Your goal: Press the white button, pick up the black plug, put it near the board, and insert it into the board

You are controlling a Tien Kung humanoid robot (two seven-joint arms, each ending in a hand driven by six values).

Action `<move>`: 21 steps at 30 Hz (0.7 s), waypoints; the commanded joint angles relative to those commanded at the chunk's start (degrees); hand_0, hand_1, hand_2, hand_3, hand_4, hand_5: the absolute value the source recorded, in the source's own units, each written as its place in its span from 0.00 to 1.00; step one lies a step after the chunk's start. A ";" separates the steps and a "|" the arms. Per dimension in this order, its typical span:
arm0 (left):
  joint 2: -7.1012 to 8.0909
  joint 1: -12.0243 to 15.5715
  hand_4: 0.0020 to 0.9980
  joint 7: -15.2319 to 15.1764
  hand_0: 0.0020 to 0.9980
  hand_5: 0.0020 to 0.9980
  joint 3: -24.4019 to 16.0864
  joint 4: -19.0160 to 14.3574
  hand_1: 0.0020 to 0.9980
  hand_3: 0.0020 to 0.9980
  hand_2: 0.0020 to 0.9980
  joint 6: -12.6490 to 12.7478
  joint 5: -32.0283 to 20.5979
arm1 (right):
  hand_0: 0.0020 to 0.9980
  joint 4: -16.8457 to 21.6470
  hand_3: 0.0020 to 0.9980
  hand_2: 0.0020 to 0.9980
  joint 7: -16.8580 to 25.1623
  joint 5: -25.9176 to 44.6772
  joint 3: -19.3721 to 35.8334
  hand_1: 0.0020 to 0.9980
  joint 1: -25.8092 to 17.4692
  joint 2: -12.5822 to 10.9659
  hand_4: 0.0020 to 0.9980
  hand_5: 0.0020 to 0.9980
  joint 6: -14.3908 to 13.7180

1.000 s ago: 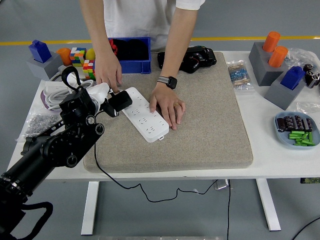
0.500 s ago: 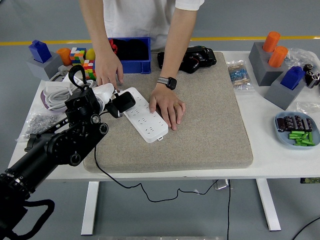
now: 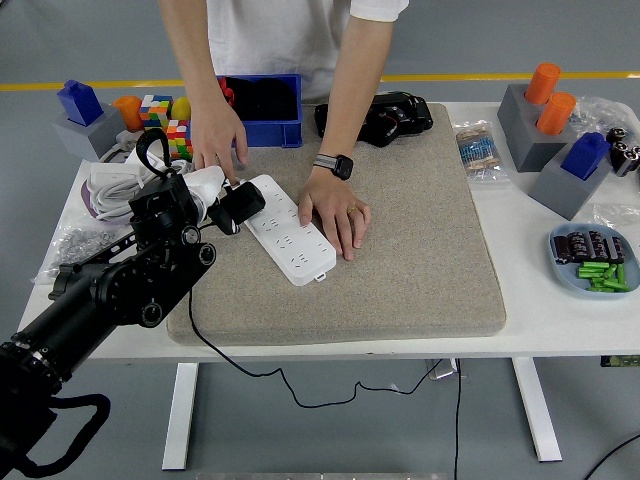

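the robot's left hand (image 3: 205, 195) grips the black plug (image 3: 241, 204) at the white board's (image 3: 290, 240) far-left end on the grey mat (image 3: 400, 250). a person's hands (image 3: 338, 212) steady the board.

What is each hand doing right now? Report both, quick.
Left hand: closed on the black plug, at the power strip's left end.
Right hand: not in view.

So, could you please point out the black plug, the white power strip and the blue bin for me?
black plug (image 3: 240, 203), head view, on its black body.
white power strip (image 3: 292, 243), head view, on its socket face.
blue bin (image 3: 290, 127), head view, on its front right wall.
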 joint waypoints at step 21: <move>-0.71 -1.63 0.44 0.00 0.06 0.00 0.40 2.89 0.11 0.52 0.20 0.04 -0.10 | 0.63 0.03 0.53 0.53 0.00 0.11 -0.25 0.55 0.14 -0.08 0.64 0.30 -0.02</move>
